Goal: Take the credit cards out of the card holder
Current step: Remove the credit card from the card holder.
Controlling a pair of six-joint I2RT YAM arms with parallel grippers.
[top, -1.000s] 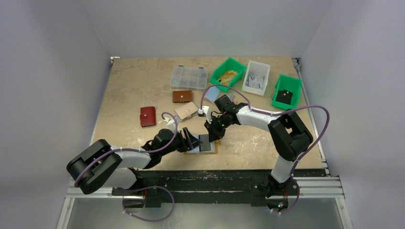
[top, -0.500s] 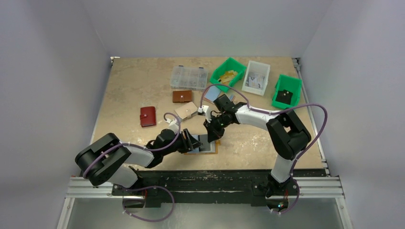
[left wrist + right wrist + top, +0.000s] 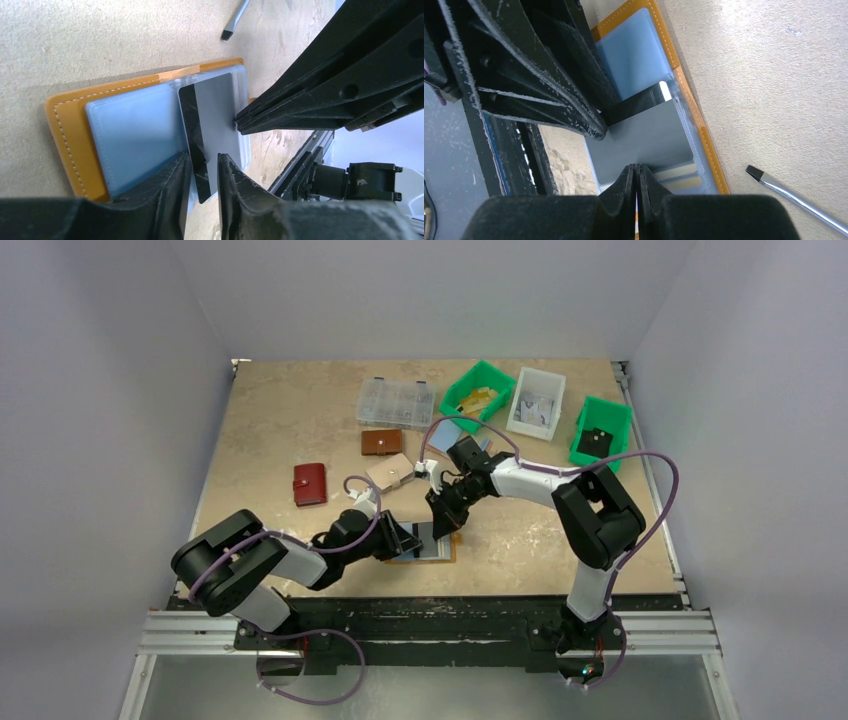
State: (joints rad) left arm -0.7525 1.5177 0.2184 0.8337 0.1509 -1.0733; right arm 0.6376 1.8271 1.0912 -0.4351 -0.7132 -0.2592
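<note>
The card holder (image 3: pixel 447 552) lies open and flat near the table's front edge, mustard-orange (image 3: pixel 65 135) with pale blue slots (image 3: pixel 636 60). A grey credit card (image 3: pixel 215 115) with a black stripe sticks partly out of one slot (image 3: pixel 644 135). My left gripper (image 3: pixel 204 157) straddles the card's free edge, its jaws narrowly apart with a gap showing beside the card (image 3: pixel 405 537). My right gripper (image 3: pixel 637 167) is shut with nothing between its fingers, and its tips press on the holder's slot at the card's other end (image 3: pixel 443 523).
A flat-tipped tool (image 3: pixel 794 197) lies just behind the holder. Farther back are a red wallet (image 3: pixel 310 484), a brown wallet (image 3: pixel 381 442), a beige wallet (image 3: pixel 390 472), a clear organiser box (image 3: pixel 396 402), two green bins (image 3: pixel 477 388) (image 3: pixel 601 432) and a white bin (image 3: pixel 536 402).
My left arm has drawn in toward the holder and its jaws have narrowed around the card's edge. The right gripper has stayed shut in the same place.
</note>
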